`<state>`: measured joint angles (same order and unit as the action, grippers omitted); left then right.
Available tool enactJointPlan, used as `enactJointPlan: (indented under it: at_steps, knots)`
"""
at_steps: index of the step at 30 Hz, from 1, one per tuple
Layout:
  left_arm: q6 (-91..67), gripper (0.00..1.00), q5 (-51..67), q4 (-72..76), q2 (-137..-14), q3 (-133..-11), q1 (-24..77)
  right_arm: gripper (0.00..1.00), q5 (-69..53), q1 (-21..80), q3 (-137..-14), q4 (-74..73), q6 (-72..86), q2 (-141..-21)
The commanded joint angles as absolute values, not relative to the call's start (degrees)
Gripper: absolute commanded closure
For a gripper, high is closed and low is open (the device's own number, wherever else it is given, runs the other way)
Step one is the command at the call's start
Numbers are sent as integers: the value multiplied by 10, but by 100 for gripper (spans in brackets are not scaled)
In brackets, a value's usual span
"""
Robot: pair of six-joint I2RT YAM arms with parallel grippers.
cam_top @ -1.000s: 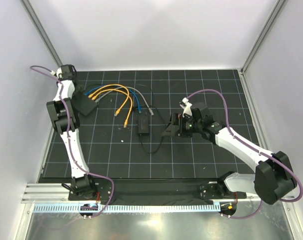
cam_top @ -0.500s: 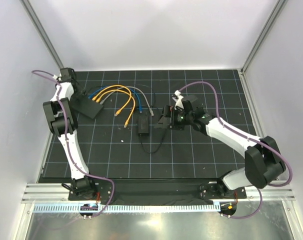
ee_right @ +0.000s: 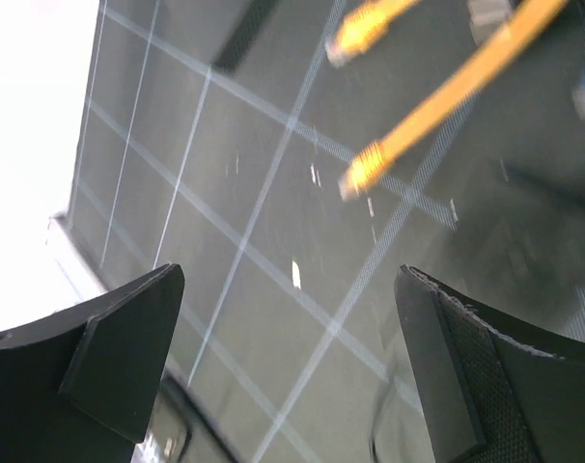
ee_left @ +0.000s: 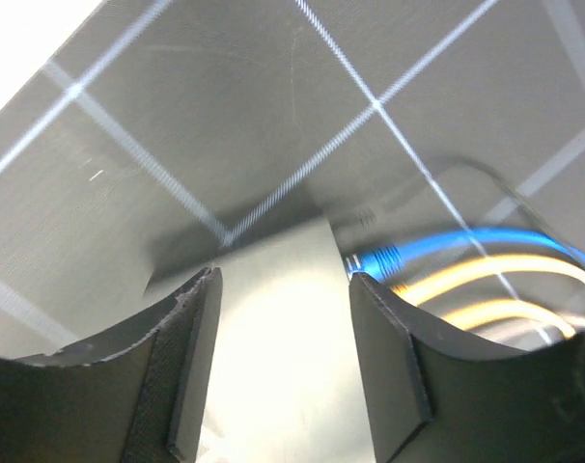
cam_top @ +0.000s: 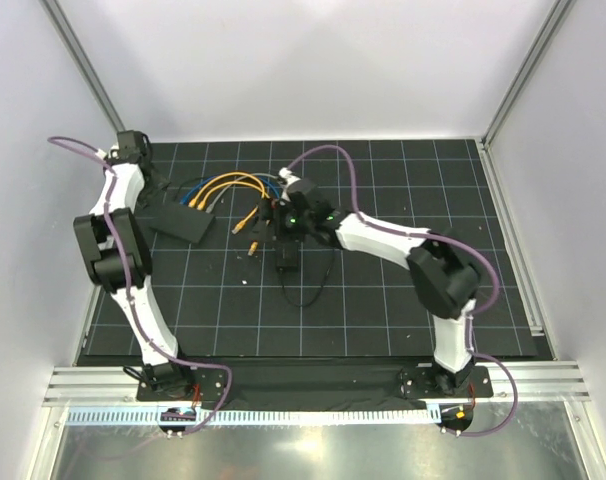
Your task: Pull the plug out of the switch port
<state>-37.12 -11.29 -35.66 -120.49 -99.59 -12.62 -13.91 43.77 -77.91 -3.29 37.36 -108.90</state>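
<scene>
The switch (cam_top: pixel 180 221) lies flat on the worktop (cam_top: pixel 383 300) at the far left, and blue and orange cables (cam_top: pixel 223 180) run out of its sockets toward the middle. It is a flat box with a smooth casing. It is probably light, so it would slide or lift if a plug is pulled while nothing holds it down.

The left fingers (ee_left: pixel 181 376) stand apart with a corner of the switch between them — whether they press it or only hover cannot be told. The blue plug (ee_left: pixel 375 258) sits in a port just beside one finger in that view. Such a plug is likely hard plastic, while its cable is soft, so the sensible hold is on the plug body close to the port, not on the cable.

The right fingers (ee_right: pixel 109 357) are wide open and hold nothing. They are over the loose orange plug ends (ee_right: pixel 363 179) near the black brick (cam_top: pixel 286 250), apart from the switch.
</scene>
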Motion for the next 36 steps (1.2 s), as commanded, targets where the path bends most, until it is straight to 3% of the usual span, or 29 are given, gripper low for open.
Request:
enactJointPlan:
  at_steps: [1, 7, 11, 15, 21, 36]
  knots:
    - [-397, 38, -155, -379, -1086, -977, -114, 0, -71, 451, -880, -9, 337, -1159]
    - [-430, 39, -107, -394, -1006, -866, -113, 3, -80, 450, -1068, 9, 312, -1297]
    - [-475, 44, -100, -361, -949, -768, -113, 12, -108, 446, -1195, 4, 295, -1387]
    - [-490, 45, -55, -316, -897, -708, -112, 16, -112, 447, -1204, 46, 273, -1430]
    - [-476, 46, -34, -315, -910, -713, -107, 19, -153, 446, -1294, 28, 292, -1498]
    - [-457, 46, -31, -310, -901, -703, -104, 26, -221, 451, -1385, 69, 313, -1609]
